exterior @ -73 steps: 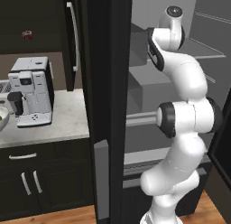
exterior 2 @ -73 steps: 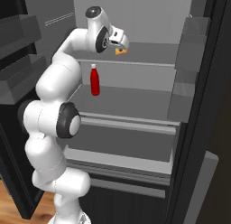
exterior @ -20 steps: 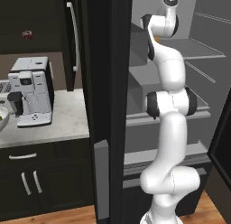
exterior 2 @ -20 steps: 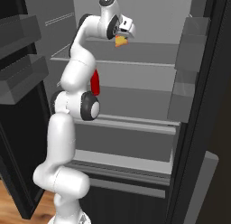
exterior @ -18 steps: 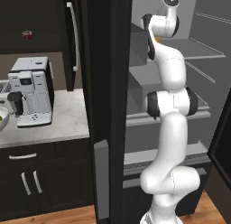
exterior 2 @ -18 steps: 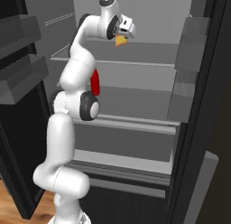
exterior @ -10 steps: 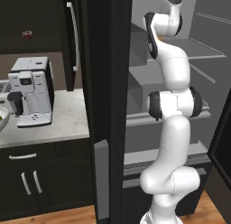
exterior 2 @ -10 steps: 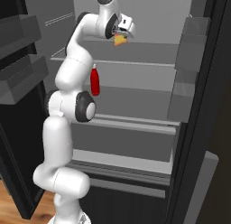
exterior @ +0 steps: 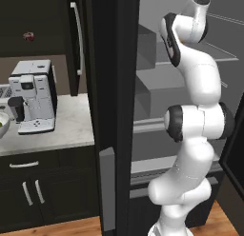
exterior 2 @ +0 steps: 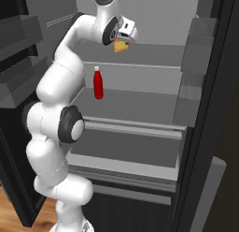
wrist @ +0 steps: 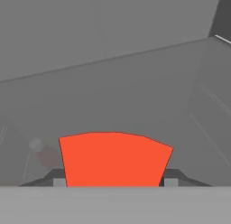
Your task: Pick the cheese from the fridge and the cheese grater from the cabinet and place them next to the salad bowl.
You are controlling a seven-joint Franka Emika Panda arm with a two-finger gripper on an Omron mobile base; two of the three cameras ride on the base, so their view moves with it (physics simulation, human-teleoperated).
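The end effector is clamped on the cheese and has lifted it a little higher inside the fridge, above the red bottle. Cheese secured; carrying it out to the worktop seems next.

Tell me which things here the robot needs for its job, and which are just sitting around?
Needed for the job:
- cheese, held in the end effector
- fridge, standing open
- salad bowl, at the counter's left edge
- cabinet

Just sitting around:
- red bottle on a fridge shelf
- coffee machine on the counter
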